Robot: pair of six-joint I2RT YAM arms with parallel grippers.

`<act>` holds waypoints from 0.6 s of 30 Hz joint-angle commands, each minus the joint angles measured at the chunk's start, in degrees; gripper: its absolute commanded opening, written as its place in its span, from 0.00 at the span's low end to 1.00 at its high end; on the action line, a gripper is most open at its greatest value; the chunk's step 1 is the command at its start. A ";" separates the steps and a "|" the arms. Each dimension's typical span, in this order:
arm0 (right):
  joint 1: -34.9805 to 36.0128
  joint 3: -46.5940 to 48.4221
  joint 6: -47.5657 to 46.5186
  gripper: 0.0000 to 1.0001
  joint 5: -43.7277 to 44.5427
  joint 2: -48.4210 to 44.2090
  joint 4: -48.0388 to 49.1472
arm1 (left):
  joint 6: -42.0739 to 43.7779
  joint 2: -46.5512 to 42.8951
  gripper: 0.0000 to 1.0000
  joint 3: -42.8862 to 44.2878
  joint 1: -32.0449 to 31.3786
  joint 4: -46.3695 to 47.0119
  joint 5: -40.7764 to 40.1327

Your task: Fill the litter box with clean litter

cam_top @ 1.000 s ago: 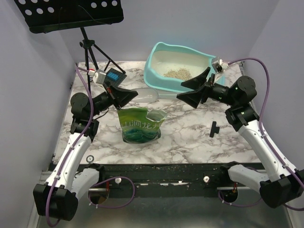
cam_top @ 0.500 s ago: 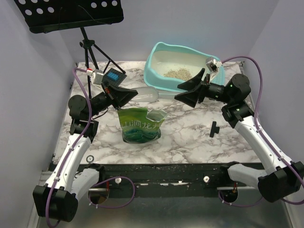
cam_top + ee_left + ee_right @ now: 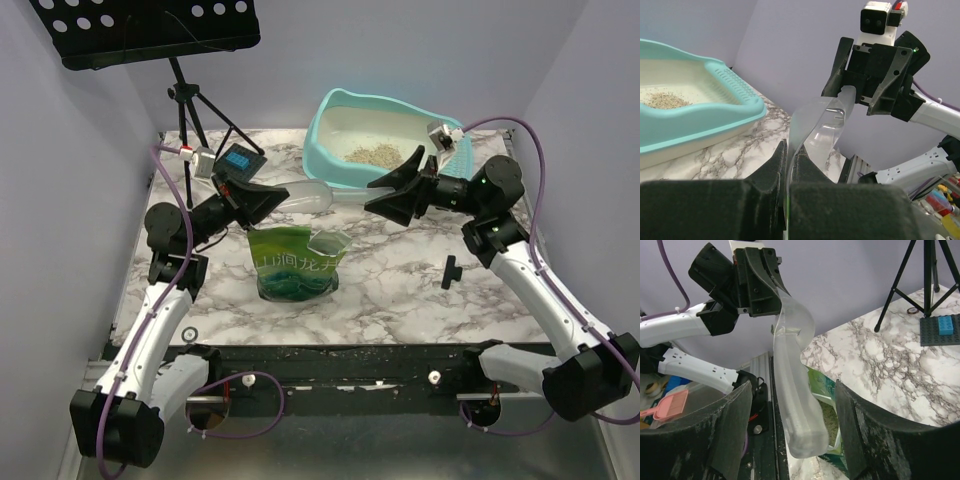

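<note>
The turquoise litter box [image 3: 340,172] stands at the back, holding a small pile of clean litter [image 3: 374,153]; both also show in the left wrist view, box [image 3: 705,117] and litter [image 3: 662,99]. My left gripper [image 3: 268,200] is shut on the bowl edge of a clear plastic scoop [image 3: 312,198] and holds it above the table. In the left wrist view the scoop [image 3: 822,125] is pinched in that gripper [image 3: 788,146]. My right gripper [image 3: 392,197] is open, its jaws on either side of the scoop handle [image 3: 795,405] without touching it.
An open green litter bag [image 3: 295,262] stands mid-table below the scoop, with granules inside [image 3: 831,421]. A small black piece [image 3: 450,270] lies to the right. A tripod stand [image 3: 190,100] and a Lego plate [image 3: 242,160] are at the back left.
My right gripper has barely moved; its open jaws still straddle the scoop handle and have begun to close. The left gripper has kept hold of the scoop and shifted only slightly.
</note>
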 commanded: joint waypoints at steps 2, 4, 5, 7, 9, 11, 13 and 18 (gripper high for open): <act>0.97 0.85 1.71 0.73 -0.97 1.04 3.23 | -2.02 -0.96 0.00 -1.27 0.31 4.11 -3.08; 1.15 0.77 1.88 0.71 -0.79 1.04 3.76 | -2.03 -1.05 0.00 -1.53 0.31 4.11 -3.34; 1.24 0.94 1.97 0.70 -0.79 1.13 3.93 | -2.03 -1.23 0.00 -1.71 0.31 4.11 -3.43; 1.50 1.20 2.32 0.68 -0.97 1.57 4.28 | -2.02 -1.23 0.00 -2.06 0.31 4.28 -3.78; 1.68 1.29 2.94 0.66 -1.05 1.92 5.07 | -2.03 -1.31 0.00 -2.24 0.31 4.54 -4.05; 1.85 1.38 3.29 0.65 -1.14 2.18 5.61 | -2.11 -1.40 0.00 -2.24 0.31 4.37 -4.05; 2.03 1.56 3.20 0.63 -0.88 2.18 5.61 | -2.03 -1.58 0.00 -2.24 0.31 4.28 -3.96; 2.47 2.26 3.20 0.60 -0.79 2.53 5.78 | -1.85 -1.75 0.00 -2.41 0.31 4.11 -4.14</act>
